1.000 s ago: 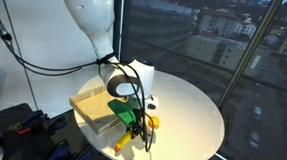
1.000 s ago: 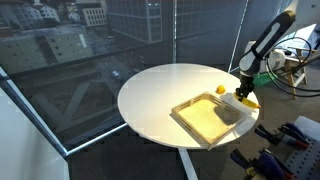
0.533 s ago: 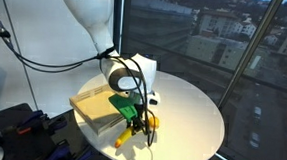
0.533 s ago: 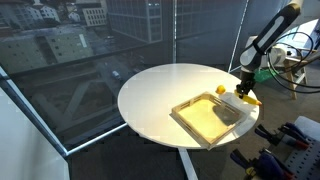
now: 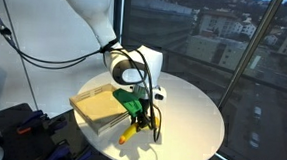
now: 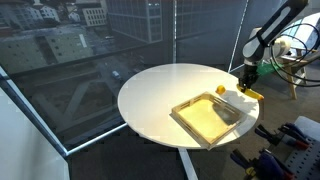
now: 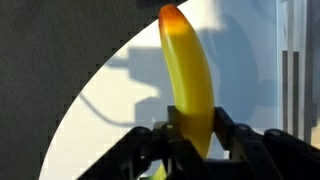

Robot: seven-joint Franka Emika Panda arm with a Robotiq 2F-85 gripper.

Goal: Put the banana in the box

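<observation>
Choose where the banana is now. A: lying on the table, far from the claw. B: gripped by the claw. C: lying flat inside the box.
B: the wrist view shows the claw shut on the banana, and in an exterior view no banana lies in the box.

arm (image 5: 88, 6): glossy white rounded shell
wrist (image 5: 132, 74): white housing, black ring
gripper (image 5: 137, 114): dark body, green patch
jaws: black, jointed links in the wrist view
cables (image 5: 30, 59): black, thin, looping off arm
</observation>
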